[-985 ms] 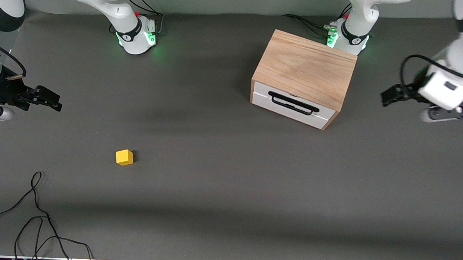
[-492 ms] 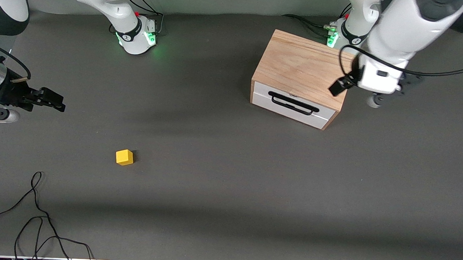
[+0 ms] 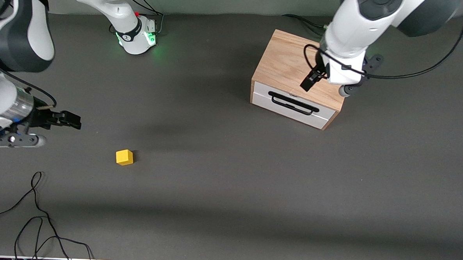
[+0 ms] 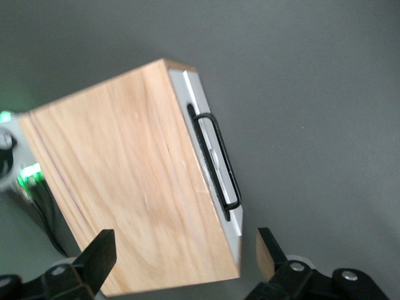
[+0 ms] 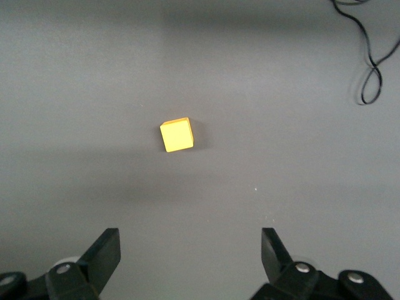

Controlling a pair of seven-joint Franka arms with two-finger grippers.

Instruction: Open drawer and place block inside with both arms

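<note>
- Since 1 second ago the left gripper has swung in from the left arm's end of the table to over the cabinet top; the right gripper has shifted toward the block.
- Left gripper: fingers spread wide, grasping nothing, hanging over the wood top near its front edge.
- Right gripper: released, fingers wide apart, empty, over bare table near the block.
- Drawer: shut, white front flush, black handle untouched.
- Block: sits alone on the table toward the right arm's end, nearer the front camera than the cabinet, well apart from it.
- Loose black cable lies near the front edge.
</note>
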